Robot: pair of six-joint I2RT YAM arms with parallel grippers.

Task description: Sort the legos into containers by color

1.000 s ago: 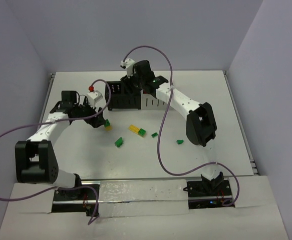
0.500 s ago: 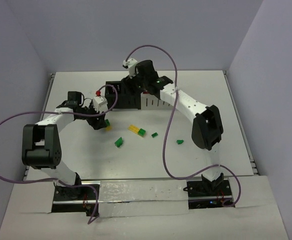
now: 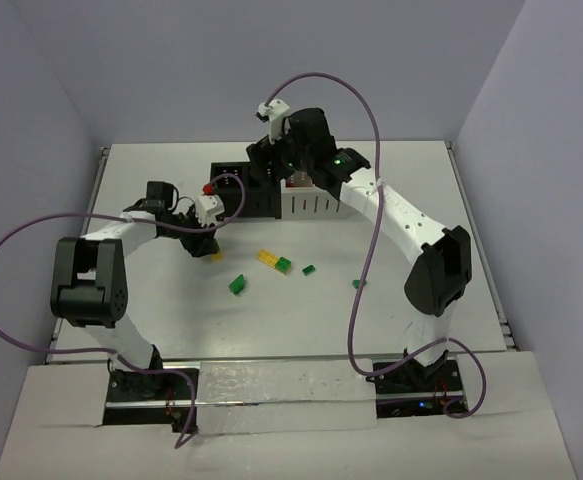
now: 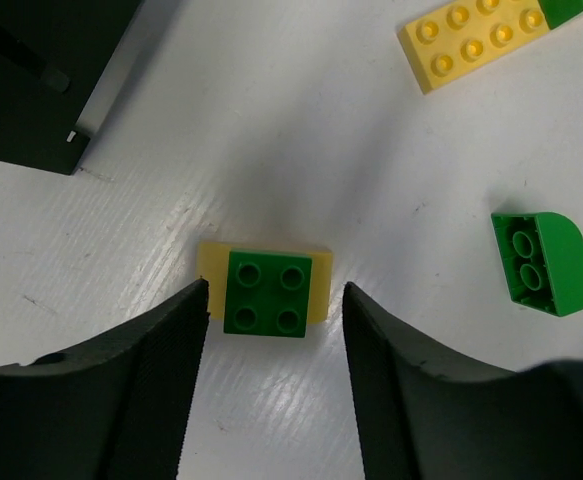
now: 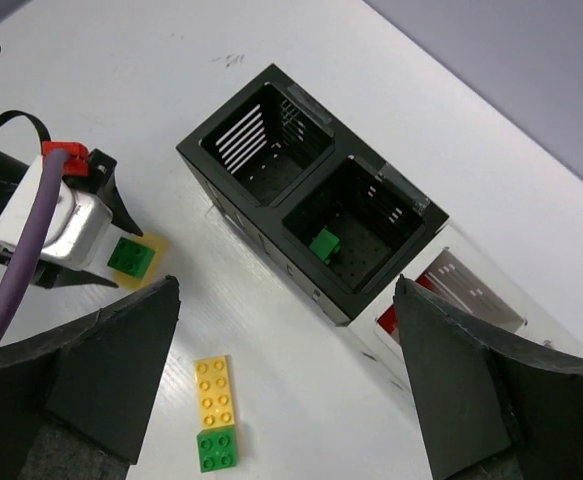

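lt: bright, even | shadows: soft, under hand | focus: sharp

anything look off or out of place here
Two pairs mix colours: a green square brick sits on a pale yellow piece between the fingers of the left gripper, and a yellow brick lies flush against a green one, seemingly joined. Both would need splitting before sorting.

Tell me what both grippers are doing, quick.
Left gripper: open, straddling the green-on-yellow brick stack, not clamped yet.
Right gripper: open, empty, above the black bins.
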